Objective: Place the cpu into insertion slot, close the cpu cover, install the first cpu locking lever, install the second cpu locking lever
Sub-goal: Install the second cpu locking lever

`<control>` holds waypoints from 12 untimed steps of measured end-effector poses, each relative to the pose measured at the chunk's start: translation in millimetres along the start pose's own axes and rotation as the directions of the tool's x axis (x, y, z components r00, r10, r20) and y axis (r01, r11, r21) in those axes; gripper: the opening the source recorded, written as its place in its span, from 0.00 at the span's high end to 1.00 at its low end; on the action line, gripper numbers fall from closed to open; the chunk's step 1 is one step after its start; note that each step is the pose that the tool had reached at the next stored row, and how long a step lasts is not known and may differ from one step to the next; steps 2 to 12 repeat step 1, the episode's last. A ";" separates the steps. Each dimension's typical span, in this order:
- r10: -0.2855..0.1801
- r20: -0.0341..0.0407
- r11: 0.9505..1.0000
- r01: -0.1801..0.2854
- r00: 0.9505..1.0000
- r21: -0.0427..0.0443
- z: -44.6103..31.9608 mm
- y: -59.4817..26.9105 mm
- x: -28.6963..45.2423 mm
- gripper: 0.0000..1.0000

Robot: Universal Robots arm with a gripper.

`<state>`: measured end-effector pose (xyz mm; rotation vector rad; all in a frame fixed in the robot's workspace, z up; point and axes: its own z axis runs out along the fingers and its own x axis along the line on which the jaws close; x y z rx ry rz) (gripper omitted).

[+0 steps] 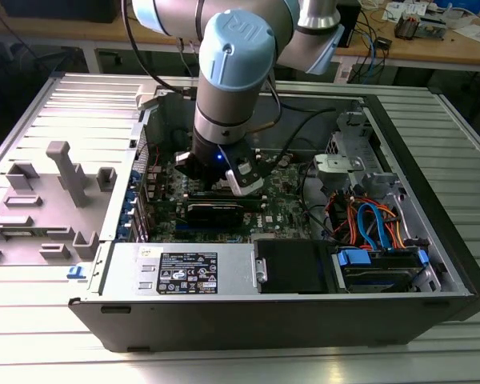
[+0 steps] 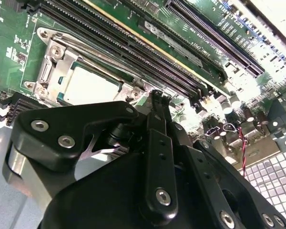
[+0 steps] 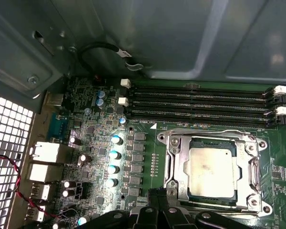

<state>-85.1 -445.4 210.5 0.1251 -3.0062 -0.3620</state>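
Observation:
The cpu (image 3: 212,171) (image 2: 88,86) lies flat in the insertion slot (image 3: 257,202), its silver-grey top showing in both wrist views. The cpu cover (image 3: 209,139) (image 2: 57,55) lies down over it, framing the chip through its window. My gripper (image 3: 156,194) (image 2: 158,98) hangs just beside a corner of the socket frame, a little above the green board. Its fingers look shut with nothing visible between them. In the exterior view the arm (image 1: 228,88) reaches down into the open computer case (image 1: 432,200). Whether the locking levers are latched is not clear.
Long black memory slots (image 3: 200,102) (image 2: 133,47) run along one side of the socket. Capacitors (image 3: 115,155) and rear ports (image 3: 43,152) stand nearby, beside a perforated case wall (image 3: 5,124). Cables (image 1: 368,224) and a power supply (image 1: 184,272) fill the case; a grey fixture tray (image 1: 56,192) lies at the exterior view's left.

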 end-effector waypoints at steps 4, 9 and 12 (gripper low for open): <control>0.000 0.000 1.000 0.000 1.000 0.000 0.0 0.0 0.0 0.89; 0.000 0.000 1.000 0.000 1.000 0.000 0.0 0.0 0.0 0.89; 0.000 0.000 1.000 0.000 1.000 0.000 0.0 0.0 0.0 0.89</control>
